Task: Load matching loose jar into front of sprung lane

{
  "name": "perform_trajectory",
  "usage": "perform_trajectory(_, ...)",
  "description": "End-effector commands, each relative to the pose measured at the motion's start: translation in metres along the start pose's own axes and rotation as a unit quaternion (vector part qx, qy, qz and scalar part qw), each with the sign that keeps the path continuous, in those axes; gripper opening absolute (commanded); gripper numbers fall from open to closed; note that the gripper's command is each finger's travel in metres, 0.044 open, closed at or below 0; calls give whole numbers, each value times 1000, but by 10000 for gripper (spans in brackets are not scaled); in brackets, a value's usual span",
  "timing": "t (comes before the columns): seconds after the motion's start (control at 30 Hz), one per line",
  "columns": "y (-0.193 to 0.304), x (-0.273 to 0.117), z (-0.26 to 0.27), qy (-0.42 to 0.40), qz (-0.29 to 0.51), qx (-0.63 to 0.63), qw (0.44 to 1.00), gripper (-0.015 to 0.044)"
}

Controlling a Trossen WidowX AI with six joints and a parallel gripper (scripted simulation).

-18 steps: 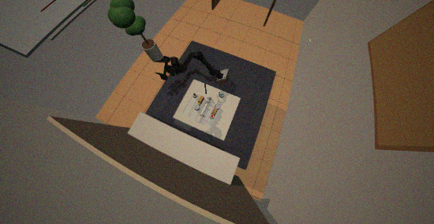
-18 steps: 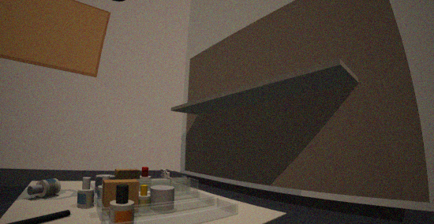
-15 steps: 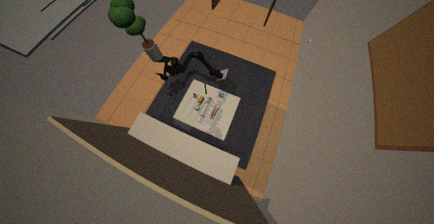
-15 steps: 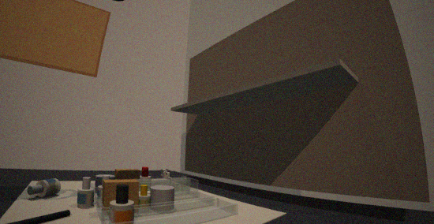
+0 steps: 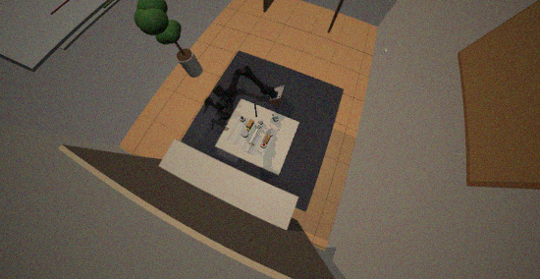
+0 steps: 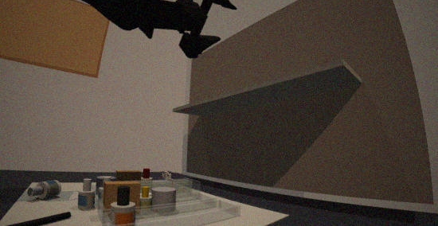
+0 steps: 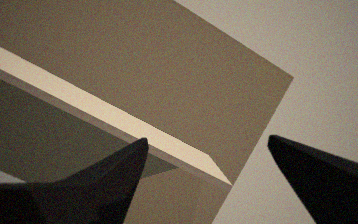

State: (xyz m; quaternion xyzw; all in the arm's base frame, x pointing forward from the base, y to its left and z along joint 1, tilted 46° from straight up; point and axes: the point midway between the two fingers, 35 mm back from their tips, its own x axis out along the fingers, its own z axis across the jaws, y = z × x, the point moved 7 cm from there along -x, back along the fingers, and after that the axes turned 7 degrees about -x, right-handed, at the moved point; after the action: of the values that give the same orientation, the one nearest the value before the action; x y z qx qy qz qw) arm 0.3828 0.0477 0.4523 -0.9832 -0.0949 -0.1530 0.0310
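Observation:
My gripper (image 6: 227, 24) (image 7: 206, 141) is open and empty, high above the table. A jar with a black cap and orange label (image 6: 123, 215) stands at the near end of the clear lanes (image 6: 228, 210). A jar with a grey cap and blue label (image 6: 86, 200) stands left of them. A similar blue-labelled jar (image 6: 50, 189) (image 5: 275, 118) lies on its side further left in the exterior view. A yellow-capped jar (image 6: 146, 196) and a red-capped jar (image 6: 146, 174) stand among the lanes. The pusher plate and which lane is sprung cannot be made out. The wrist view shows no jars.
A wide grey cylinder (image 6: 164, 199) stands beside the yellow-capped jar. Brown blocks (image 6: 110, 190) (image 6: 128, 175) rise among the lanes and hide parts of them. A black rod (image 6: 40, 220) (image 5: 255, 109) lies near the table edge. A wall shelf (image 7: 95, 109) (image 5: 228, 183) lies beyond the table.

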Motion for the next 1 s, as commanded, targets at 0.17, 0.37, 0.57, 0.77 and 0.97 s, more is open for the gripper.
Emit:
perform_trajectory(0.17, -8, -8, 120, -234, 131, 225, 937, 440)
perform_trajectory(0.37, -15, -34, 184, -338, 257, 309, 851, 440)
perform_trajectory(0.57, -22, -75, 236, -400, 400, 338, 752, 440)
perform_trajectory(0.77, -25, -125, 272, -413, 547, 312, 658, 440)
perform_trajectory(0.97, -25, -178, 288, -374, 678, 235, 588, 440)
